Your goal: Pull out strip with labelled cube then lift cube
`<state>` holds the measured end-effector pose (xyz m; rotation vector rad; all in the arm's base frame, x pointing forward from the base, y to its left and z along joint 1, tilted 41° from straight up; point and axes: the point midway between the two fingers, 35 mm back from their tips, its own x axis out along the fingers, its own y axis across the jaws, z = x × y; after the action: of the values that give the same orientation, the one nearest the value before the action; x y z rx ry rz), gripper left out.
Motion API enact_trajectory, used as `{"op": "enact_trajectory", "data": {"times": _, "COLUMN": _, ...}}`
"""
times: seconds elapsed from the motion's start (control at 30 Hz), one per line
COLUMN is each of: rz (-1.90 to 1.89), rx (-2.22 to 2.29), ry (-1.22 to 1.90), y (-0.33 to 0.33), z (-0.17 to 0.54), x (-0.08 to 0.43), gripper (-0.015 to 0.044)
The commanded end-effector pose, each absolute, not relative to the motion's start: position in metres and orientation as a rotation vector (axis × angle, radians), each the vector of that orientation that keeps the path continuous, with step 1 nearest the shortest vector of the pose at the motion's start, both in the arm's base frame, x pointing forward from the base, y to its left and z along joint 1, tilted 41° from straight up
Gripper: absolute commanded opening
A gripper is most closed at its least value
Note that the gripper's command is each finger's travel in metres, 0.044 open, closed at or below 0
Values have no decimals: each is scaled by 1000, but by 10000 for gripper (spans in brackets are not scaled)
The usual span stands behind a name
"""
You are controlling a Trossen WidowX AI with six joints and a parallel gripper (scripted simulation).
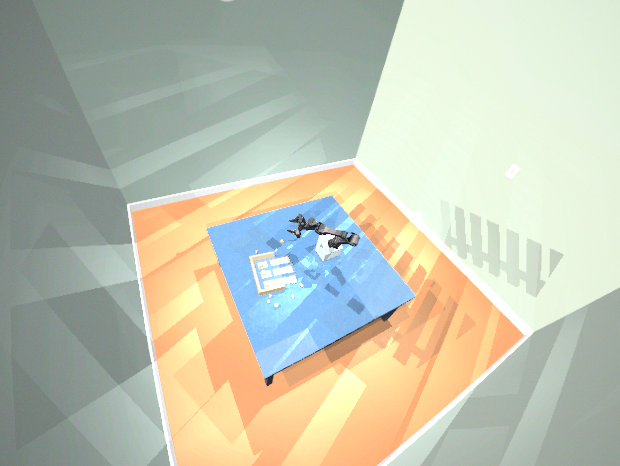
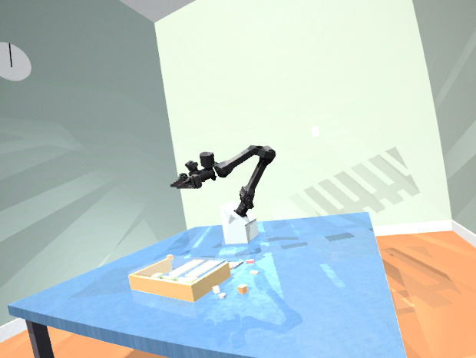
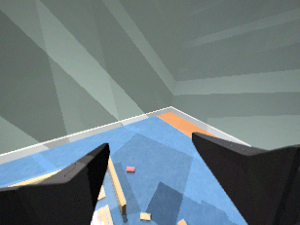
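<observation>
A shallow wooden tray (image 1: 270, 291) (image 2: 161, 286) (image 3: 117, 186) stands on the blue table. Three pale strips lie side by side in it: one strip (image 1: 279, 261), a middle strip (image 1: 282, 271) and a third strip (image 1: 280, 281). Small pale greenish blocks sit by their ends inside the tray; glare hides any label or break, so I cannot tell which strip is in one piece. My gripper (image 1: 290, 225) (image 2: 173, 186) (image 3: 151, 141) is open and empty, high above the table and off to one side of the tray. In the wrist view the tray is partly hidden behind one finger.
Several small loose blocks lie around the tray, among them a pink block (image 3: 131, 169), a tan block (image 3: 145, 216) and an orange block (image 2: 242, 289). The arm stands on a white base (image 1: 328, 250) (image 2: 238, 230). Walls and an orange floor surround the table.
</observation>
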<state>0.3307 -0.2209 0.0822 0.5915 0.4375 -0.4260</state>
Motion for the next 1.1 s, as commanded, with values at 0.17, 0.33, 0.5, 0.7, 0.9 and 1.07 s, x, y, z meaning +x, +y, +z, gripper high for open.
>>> {"op": "enact_trajectory", "data": {"times": 0.17, "rz": 96, "rx": 658, "ry": 557, "y": -79, "z": 61, "x": 329, "gripper": 400}}
{"op": "enact_trajectory", "data": {"times": 0.33, "rz": 243, "rx": 680, "ry": 592, "y": -41, "z": 57, "x": 318, "gripper": 400}}
{"op": "enact_trajectory", "data": {"times": 0.5, "rz": 243, "rx": 680, "ry": 592, "y": -41, "z": 57, "x": 318, "gripper": 400}}
{"op": "enact_trajectory", "data": {"times": 0.7, "rz": 245, "rx": 680, "ry": 598, "y": -40, "z": 57, "x": 319, "gripper": 374}}
{"op": "enact_trajectory", "data": {"times": 0.9, "rz": 311, "rx": 690, "ry": 797, "y": -16, "z": 50, "x": 357, "gripper": 216}}
{"op": "enact_trajectory", "data": {"times": 1.07, "rz": 368, "rx": 694, "ry": 999, "y": 15, "z": 45, "x": 383, "gripper": 85}}
